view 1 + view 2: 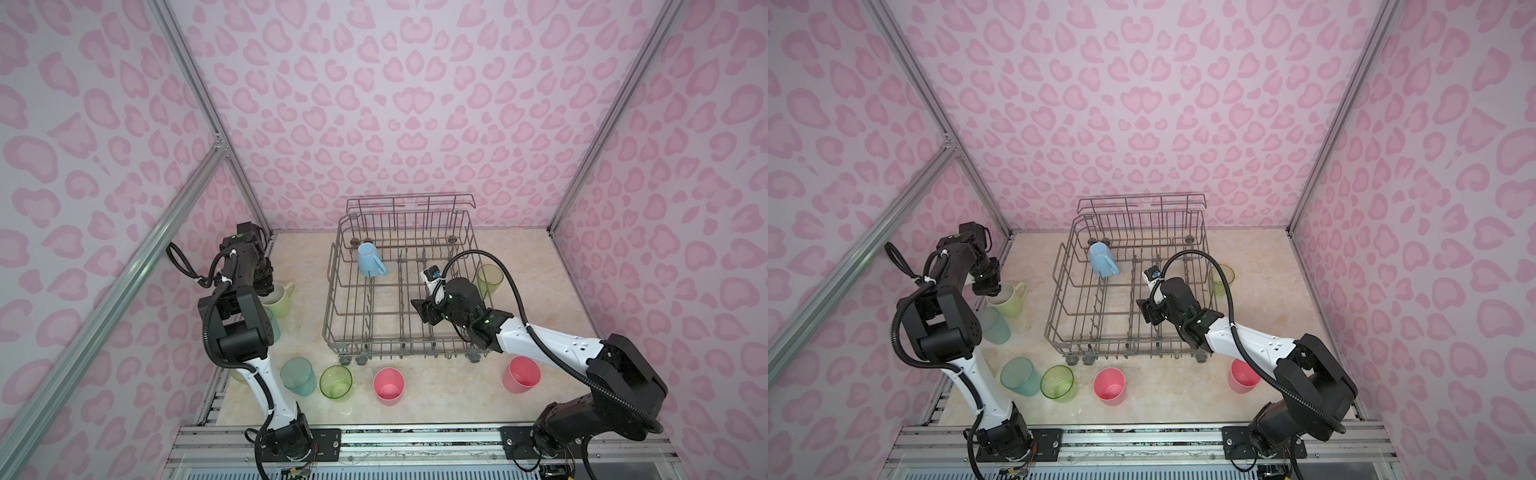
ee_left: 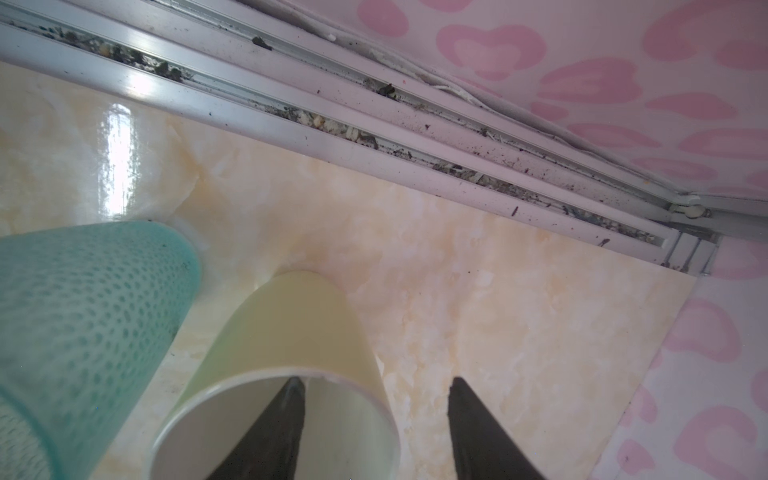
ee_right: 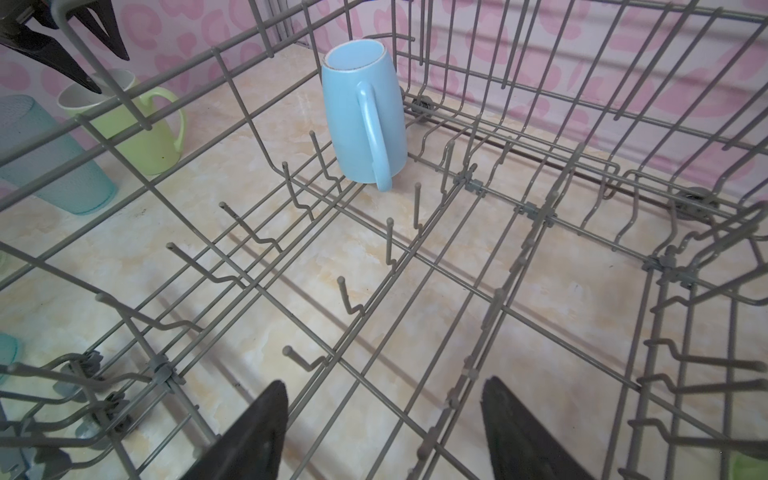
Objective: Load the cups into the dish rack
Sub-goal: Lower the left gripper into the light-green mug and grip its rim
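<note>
Yellow mug [image 2: 291, 332] straddled for a wall pinch
Left gripper [image 2: 376, 380], half open, holds nothing yet: one finger inside the mug, one outside; right gripper [image 3: 386, 382] gapes empty over the dish rack [image 1: 395, 349], blue mug [image 3: 361, 112] ahead of it

Soft, even light is filling both top views, and the walls [image 1: 415, 104] are stretching outward toward the edges. In the left wrist view a white glare is streaking the glossy surface [image 2: 118, 162], and the teal cup [image 2: 83, 332] is looking soft up close. The dish rack [image 3: 389, 241] is casting thin, soft shadows.
</note>
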